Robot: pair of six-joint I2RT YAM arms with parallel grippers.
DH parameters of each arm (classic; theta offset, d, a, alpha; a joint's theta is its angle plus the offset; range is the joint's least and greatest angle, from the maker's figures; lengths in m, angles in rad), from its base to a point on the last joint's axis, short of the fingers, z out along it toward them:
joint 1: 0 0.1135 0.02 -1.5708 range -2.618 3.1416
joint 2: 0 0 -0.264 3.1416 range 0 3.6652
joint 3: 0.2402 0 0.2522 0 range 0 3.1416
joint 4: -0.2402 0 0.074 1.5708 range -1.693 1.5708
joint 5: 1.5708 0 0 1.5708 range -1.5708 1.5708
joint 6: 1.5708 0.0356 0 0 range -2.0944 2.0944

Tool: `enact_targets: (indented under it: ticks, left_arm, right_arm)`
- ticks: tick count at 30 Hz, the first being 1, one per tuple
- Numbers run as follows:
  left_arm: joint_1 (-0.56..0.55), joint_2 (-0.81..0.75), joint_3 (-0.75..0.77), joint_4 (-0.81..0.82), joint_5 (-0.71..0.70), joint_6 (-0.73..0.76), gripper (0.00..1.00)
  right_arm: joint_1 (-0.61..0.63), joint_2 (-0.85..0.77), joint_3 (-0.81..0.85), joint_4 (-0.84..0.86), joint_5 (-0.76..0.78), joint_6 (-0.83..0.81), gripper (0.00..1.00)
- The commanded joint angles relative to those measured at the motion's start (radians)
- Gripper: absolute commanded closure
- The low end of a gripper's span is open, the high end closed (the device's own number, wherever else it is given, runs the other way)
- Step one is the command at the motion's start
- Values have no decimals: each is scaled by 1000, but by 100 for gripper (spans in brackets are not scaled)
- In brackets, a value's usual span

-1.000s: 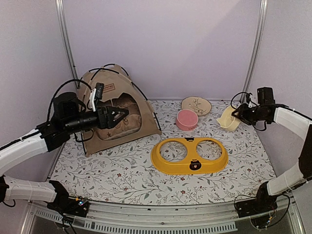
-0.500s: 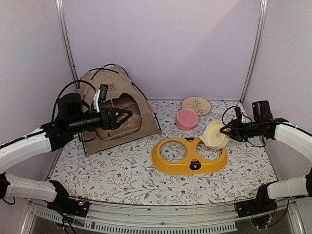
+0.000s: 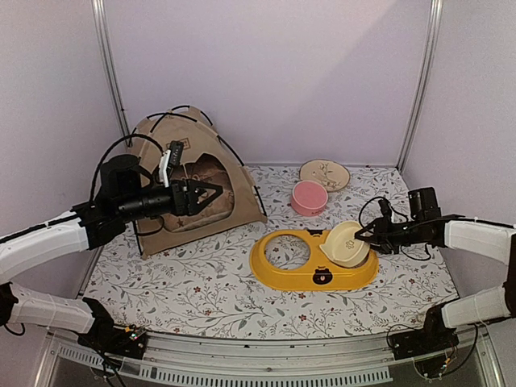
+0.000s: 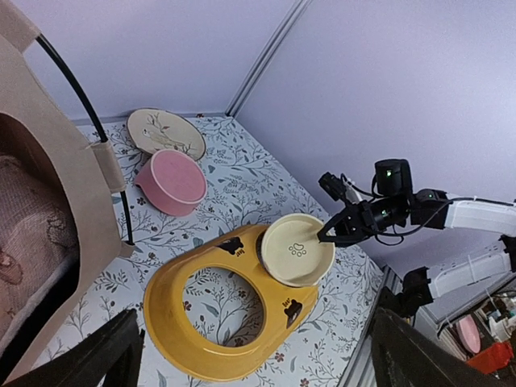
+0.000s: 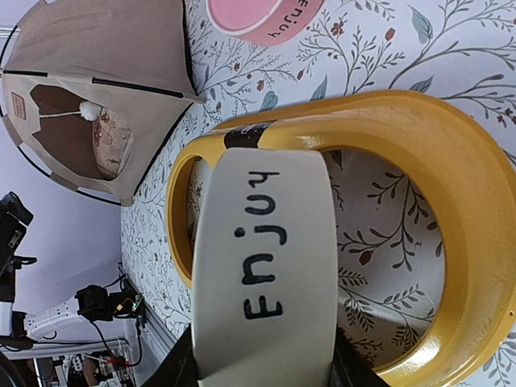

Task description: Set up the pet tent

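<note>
**STATUS: TENT STANDING, BOWL PLACEMENT IN HAND**

At the right gripper (image 3: 367,235): partly closed on the rim of the cream bowl (image 3: 344,244), with the bowl tilted over the yellow feeder (image 3: 278,270) at the opening on the right arm's side. Cannot tell whether seated.

At the left gripper (image 3: 213,193): spread wide, holding nothing, hovering beyond the feeder's left end, in front of the pet tent (image 3: 157,133).

Locate the tent left of and behind the feeder, close to it. Judge as set up:
- upright, with black poles (image 3: 184,109) arched over the fabric
- patterned pillow (image 5: 113,143) inside
- white pom-pom (image 5: 89,111) hanging in the doorway

Judge as remaining, at most: seating the cream bowl, and perhaps placing the pink bowl (image 3: 309,197) from just behind the feeder.

Read "Enjoy" in black on the cream bowl's wall, with a paw print inside. Note similar lettering, cut off, on the pink bowl. Treat the brown label (image 3: 179,146) on the tent as too small to read. Note the bear-face mark (image 3: 322,275) on the feeder's near edge.
</note>
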Motion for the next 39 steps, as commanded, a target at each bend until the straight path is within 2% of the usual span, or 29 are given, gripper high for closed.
enact_targets:
  ticks: [1, 3, 5, 7, 12, 18, 20, 24, 26, 27, 30, 39]
  left_arm:
    - [-19, 7, 26, 19, -6, 0, 1]
    - [-20, 10, 27, 17, -9, 0, 1]
    - [-21, 9, 29, 13, -10, 2, 1]
    - [-22, 8, 29, 8, -12, 4, 1]
    - [-23, 8, 30, 3, -17, 8, 1]
    - [-24, 34, 38, 7, -7, 10, 1]
    - [-26, 47, 38, 14, -3, 7, 1]
    - [-37, 76, 44, 20, 0, 5, 1]
    - [-42, 93, 44, 19, -1, 8, 1]
    - [-45, 104, 43, 18, -1, 9, 1]
    - [-58, 143, 37, 13, -7, 11, 0]
    - [-143, 265, 33, 11, -53, 13, 1]
  right_arm:
    - [5, 47, -3, 135, -64, 9, 100]
    - [4, 68, -8, 152, -66, 9, 97]
    - [3, 88, -5, 153, -60, 7, 89]
    - [3, 101, 7, 118, -31, -5, 75]
    - [3, 78, 75, -66, 152, -100, 47]
    - [3, 20, 160, -240, 341, -191, 30]
    - [5, 4, 165, -253, 367, -195, 29]
    - [28, 6, 171, -262, 417, -183, 34]
    - [63, 22, 172, -256, 443, -171, 43]
    - [90, 34, 176, -254, 458, -166, 51]
    - [171, 67, 182, -244, 498, -138, 61]
    - [252, 105, 101, -189, 566, -67, 73]
